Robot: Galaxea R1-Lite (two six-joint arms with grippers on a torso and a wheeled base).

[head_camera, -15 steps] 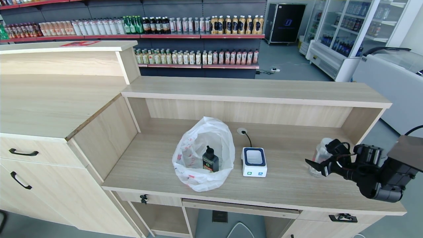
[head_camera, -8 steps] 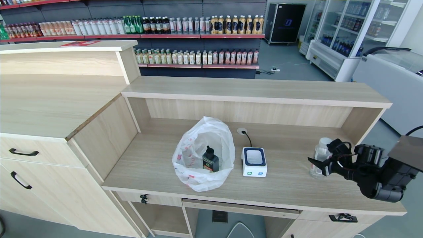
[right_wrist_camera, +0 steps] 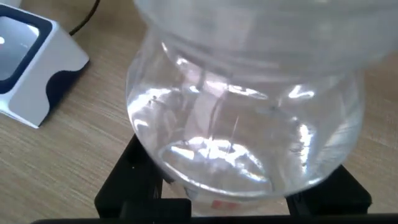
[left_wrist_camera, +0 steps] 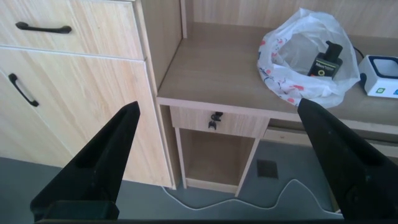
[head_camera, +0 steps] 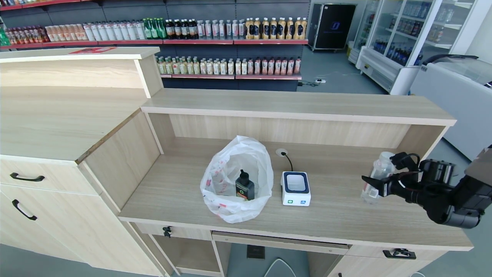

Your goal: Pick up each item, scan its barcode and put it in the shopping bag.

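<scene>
pinching the tilted bottle (head_camera: 378, 169) between its jaws, right gripper (head_camera: 378, 184) hung over counter (head_camera: 338, 219), right of scanner (head_camera: 295, 187). left gripper (left_wrist_camera: 217, 104) hung high beside drawers (left_wrist_camera: 68, 37), jaws spread wide.

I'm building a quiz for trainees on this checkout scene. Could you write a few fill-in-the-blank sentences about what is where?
1. The dark bottle stands inside the ____.
2. The clear bottle is gripped by the ____ gripper.
3. The left gripper hangs with its jaws ____.
4. A cable runs from a hole in the counter to the ____.

Missing words: shopping bag; right; open; scanner.
</scene>
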